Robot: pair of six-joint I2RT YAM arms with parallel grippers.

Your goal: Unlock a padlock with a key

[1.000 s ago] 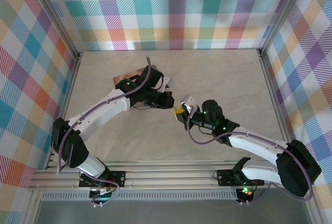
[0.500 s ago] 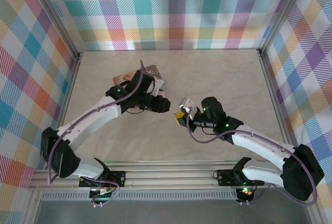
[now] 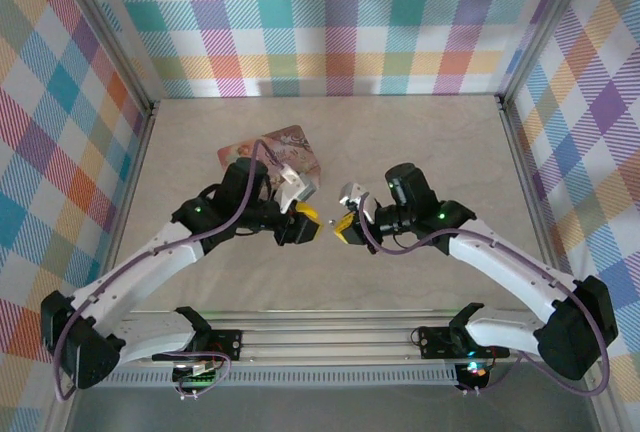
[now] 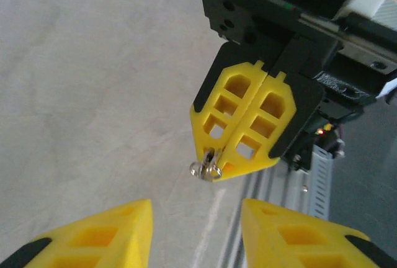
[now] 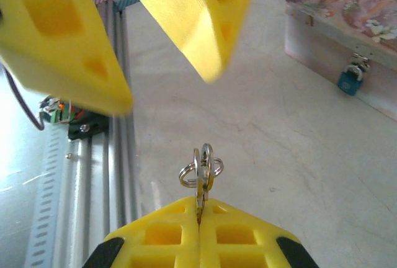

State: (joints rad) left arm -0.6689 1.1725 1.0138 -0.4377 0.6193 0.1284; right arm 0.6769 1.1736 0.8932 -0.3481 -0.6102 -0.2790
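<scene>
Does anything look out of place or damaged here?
Nothing stands out. The padlock hangs from the pink tin's clasp, the tin sits flat, and the right gripper pinches the key squarely between its fingertips.

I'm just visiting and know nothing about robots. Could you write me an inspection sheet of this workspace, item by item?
Surface: pale marbled table.
Job's things: blue padlock hangs on the clasp of the pink tin; key, on small rings, is pinched in the right gripper.
Clutter: nothing seen.
Grippers: left gripper is open, holds nothing and faces the right gripper, which is shut on the key.
Cables: a purple cable runs along each arm.
Surroundings: plaid walls; metal rail at the near edge.
</scene>
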